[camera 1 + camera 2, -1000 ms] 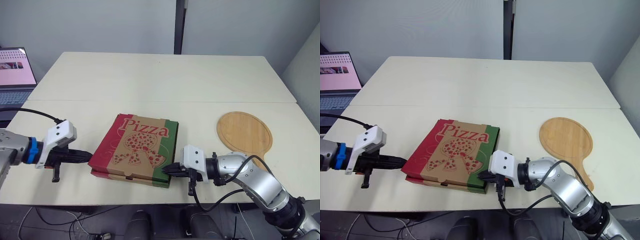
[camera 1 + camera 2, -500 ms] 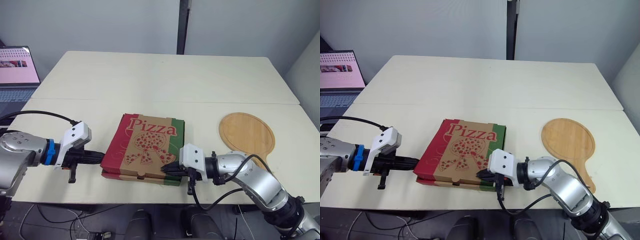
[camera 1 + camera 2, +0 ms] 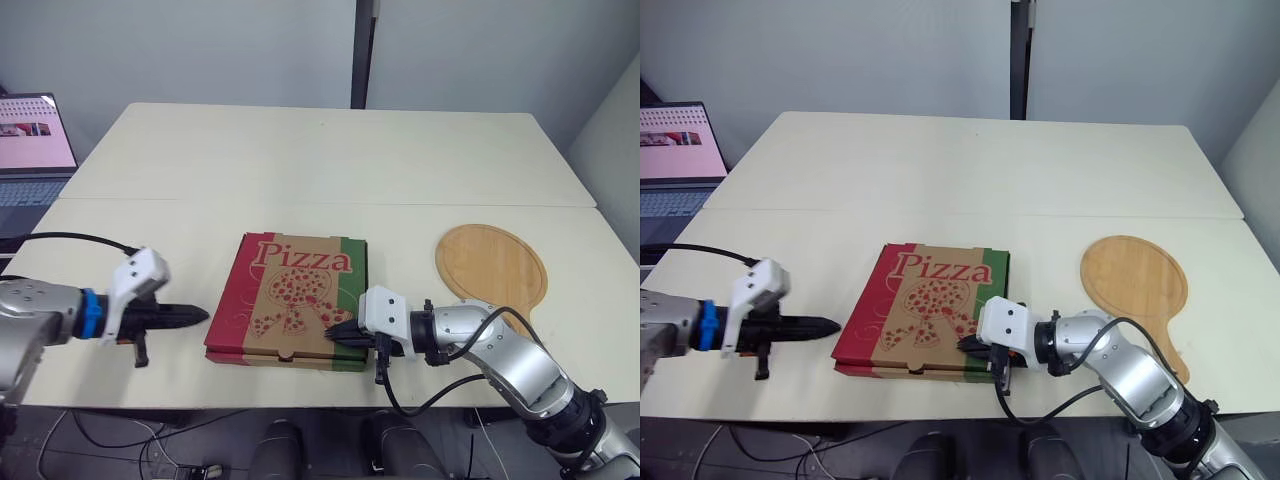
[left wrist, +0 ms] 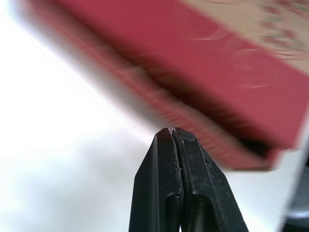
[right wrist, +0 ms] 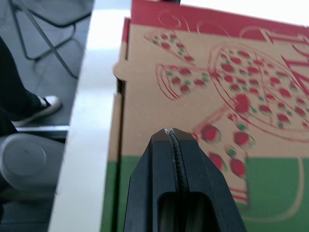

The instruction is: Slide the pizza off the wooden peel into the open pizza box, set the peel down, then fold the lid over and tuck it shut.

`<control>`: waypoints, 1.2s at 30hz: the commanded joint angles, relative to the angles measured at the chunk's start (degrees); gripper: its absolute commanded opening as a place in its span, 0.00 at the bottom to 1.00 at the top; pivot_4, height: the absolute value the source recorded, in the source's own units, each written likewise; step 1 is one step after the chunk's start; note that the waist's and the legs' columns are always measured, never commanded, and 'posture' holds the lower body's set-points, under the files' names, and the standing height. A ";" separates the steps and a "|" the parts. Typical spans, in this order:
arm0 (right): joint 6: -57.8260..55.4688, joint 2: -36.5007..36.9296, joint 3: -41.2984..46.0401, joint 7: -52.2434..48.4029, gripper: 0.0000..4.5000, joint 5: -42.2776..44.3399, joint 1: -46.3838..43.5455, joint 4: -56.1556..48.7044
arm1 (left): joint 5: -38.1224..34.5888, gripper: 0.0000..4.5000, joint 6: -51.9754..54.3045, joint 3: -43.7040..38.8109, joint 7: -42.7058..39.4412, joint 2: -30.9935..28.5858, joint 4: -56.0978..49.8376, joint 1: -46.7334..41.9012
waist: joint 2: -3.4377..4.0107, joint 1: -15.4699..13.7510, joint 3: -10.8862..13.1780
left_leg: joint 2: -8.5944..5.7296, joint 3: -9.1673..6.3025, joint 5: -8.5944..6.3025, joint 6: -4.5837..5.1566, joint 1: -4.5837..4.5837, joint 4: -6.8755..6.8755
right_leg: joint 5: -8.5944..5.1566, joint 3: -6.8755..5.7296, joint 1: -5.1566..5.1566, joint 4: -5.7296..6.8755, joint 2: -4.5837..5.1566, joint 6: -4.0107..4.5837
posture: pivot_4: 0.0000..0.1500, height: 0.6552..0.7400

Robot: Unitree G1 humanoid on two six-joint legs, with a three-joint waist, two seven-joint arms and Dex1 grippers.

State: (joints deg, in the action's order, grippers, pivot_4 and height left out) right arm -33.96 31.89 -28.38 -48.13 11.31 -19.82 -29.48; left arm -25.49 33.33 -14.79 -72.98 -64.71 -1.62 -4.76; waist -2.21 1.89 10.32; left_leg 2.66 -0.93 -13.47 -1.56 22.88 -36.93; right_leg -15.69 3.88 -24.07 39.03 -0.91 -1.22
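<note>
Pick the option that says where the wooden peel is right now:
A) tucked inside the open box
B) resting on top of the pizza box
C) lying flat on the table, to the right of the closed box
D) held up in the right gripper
C: the wooden peel lies flat on the table, apart from and to the right of the pizza box, whose lid is down.

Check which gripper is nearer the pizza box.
Right. The right gripper sits at the near right corner of the pizza box, its shut tips over it. The left gripper, also shut, points at the box's left side, a small gap short of it.
</note>
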 commanded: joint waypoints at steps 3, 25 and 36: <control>-0.22 0.73 -0.45 -0.44 0.01 -2.11 -1.00 -0.14 | -5.51 0.00 3.40 -1.39 1.51 1.36 -9.54 -3.25 | -0.02 -0.25 -0.01 | -0.02 0.02 0.00 0.00 0.01 0.00 | 0.00 0.02 0.01 -0.01 0.02 0.00 | 1.00 1.00; 1.35 -0.69 7.55 1.08 0.01 1.00 -0.93 -2.09 | -6.89 0.00 3.43 1.80 7.19 7.66 -7.53 -3.48 | 0.28 0.53 -0.25 | -0.01 0.03 0.00 0.00 -0.12 -0.03 | 0.06 0.08 0.11 0.03 -0.02 -0.02 | 1.00 1.00; 3.70 1.75 12.81 8.81 0.01 -6.55 1.38 6.86 | 0.79 0.00 -2.73 -2.10 13.97 8.57 3.53 -1.58 | 0.20 0.45 -0.24 | -0.04 0.07 0.00 -0.01 -0.04 0.01 | 0.07 0.11 0.03 -0.01 0.02 -0.01 | 1.00 1.00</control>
State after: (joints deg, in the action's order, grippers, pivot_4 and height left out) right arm -32.31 33.05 -14.71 -40.14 7.25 -18.75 -23.22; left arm -26.15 32.70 -17.99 -59.71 -57.16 2.47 -6.96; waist -2.00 2.34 10.09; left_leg 2.62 -0.83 -13.47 -1.56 22.83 -36.91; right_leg -15.62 4.00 -24.04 39.02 -0.88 -1.23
